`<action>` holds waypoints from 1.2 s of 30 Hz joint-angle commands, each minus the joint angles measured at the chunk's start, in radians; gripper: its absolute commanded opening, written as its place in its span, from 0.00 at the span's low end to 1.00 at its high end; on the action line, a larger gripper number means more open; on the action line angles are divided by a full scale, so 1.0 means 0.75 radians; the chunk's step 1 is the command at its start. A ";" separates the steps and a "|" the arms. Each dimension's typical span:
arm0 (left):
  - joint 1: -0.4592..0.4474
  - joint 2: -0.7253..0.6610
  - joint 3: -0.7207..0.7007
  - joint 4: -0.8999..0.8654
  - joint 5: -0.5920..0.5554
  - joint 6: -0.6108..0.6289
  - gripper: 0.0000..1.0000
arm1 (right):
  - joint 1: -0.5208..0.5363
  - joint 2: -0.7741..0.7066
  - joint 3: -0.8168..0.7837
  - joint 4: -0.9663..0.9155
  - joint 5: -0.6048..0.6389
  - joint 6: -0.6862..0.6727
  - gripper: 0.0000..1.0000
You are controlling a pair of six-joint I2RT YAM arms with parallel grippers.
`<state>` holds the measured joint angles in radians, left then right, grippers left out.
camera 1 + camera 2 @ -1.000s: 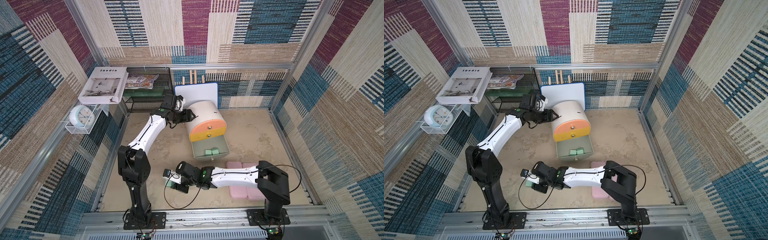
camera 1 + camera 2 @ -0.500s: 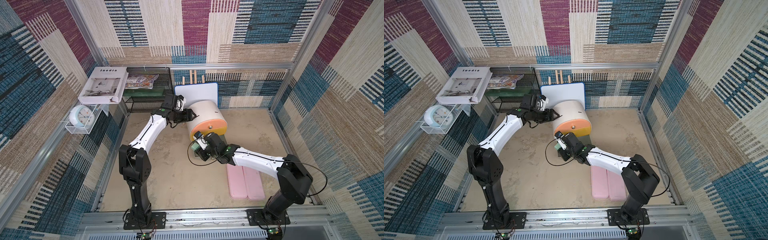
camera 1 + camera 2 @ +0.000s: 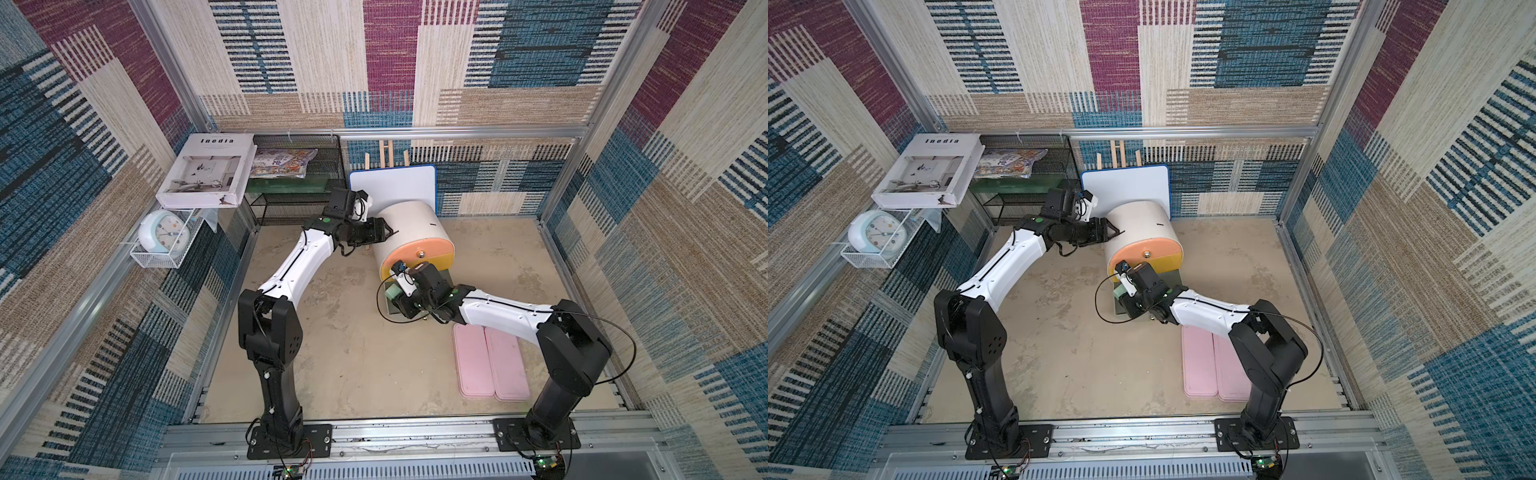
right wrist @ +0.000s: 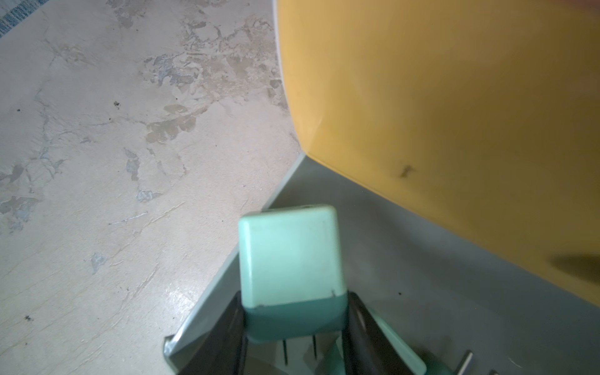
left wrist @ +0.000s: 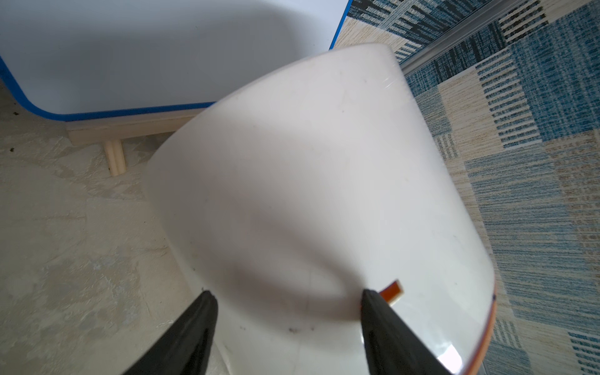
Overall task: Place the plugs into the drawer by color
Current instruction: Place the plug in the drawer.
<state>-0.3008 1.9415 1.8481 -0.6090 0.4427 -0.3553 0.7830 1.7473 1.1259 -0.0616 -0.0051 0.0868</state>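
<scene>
R hand point(image 4: 293, 311) grips green plug point(image 4: 289, 256) over open drawer point(image 4: 406, 259); L hand point(image 5: 286, 293) open.

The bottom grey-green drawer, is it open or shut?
Open: the bottom drawer juts out beneath the yellow front, its grey floor exposed, with the right gripper holding a green plug over it.
</scene>
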 commanded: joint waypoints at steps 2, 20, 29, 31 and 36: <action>-0.010 0.025 -0.018 -0.181 -0.099 0.024 0.73 | -0.016 0.011 0.013 0.004 -0.068 0.007 0.54; -0.012 0.037 -0.015 -0.181 -0.089 0.030 0.73 | 0.132 -0.504 -0.369 -0.001 0.434 0.187 0.51; -0.013 0.027 -0.024 -0.181 -0.101 0.037 0.73 | 0.279 -0.554 -0.630 0.210 0.644 0.370 0.39; -0.012 0.025 -0.026 -0.181 -0.101 0.038 0.73 | 0.280 -0.526 -0.648 0.249 0.644 0.383 0.38; -0.013 0.020 -0.032 -0.180 -0.102 0.038 0.73 | 0.279 -0.399 -0.644 0.359 0.719 0.413 0.34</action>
<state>-0.3073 1.9450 1.8381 -0.5732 0.4427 -0.3584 0.9924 1.4139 0.6369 0.1188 0.4782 0.3679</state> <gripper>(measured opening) 0.726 0.346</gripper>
